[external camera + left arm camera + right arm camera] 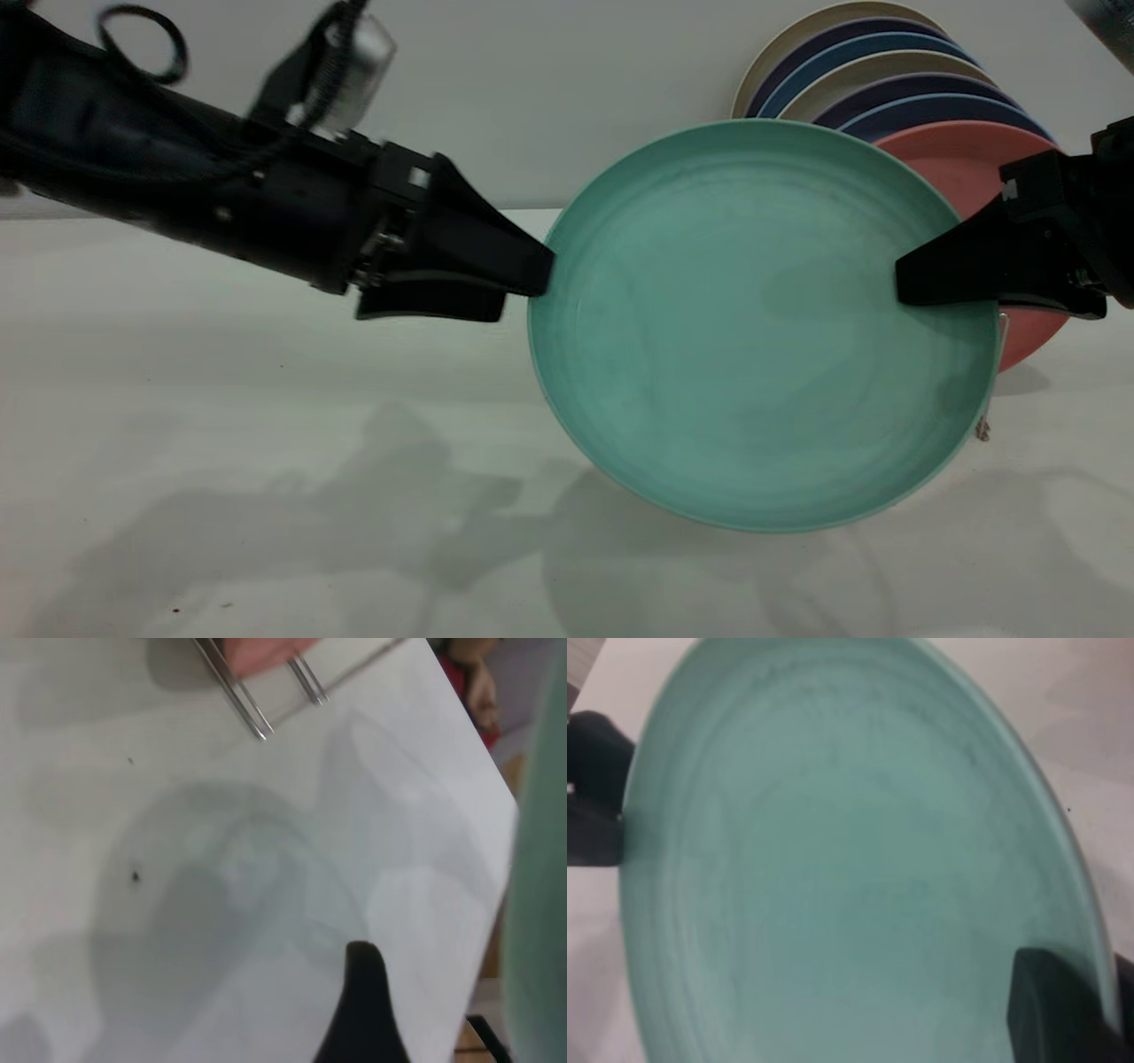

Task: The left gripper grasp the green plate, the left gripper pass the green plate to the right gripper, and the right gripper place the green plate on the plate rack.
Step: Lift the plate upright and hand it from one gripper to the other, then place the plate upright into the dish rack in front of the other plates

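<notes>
A pale, matte table (221, 399) runs back to a plain light wall (576, 89), with soft shadows of the arms and plate on it. Behind the right gripper (912, 283), the plate rack (266, 700) holds a salmon-pink plate (957, 159) in front and a row of beige, dark purple and blue plates (886, 80) behind (the wires barely show from outside). Between the two grippers the green plate (762, 328) hangs on edge above the table. The right jaws pinch its rim. The left gripper (523, 283) is wide open, its nearer finger touching the opposite rim.
</notes>
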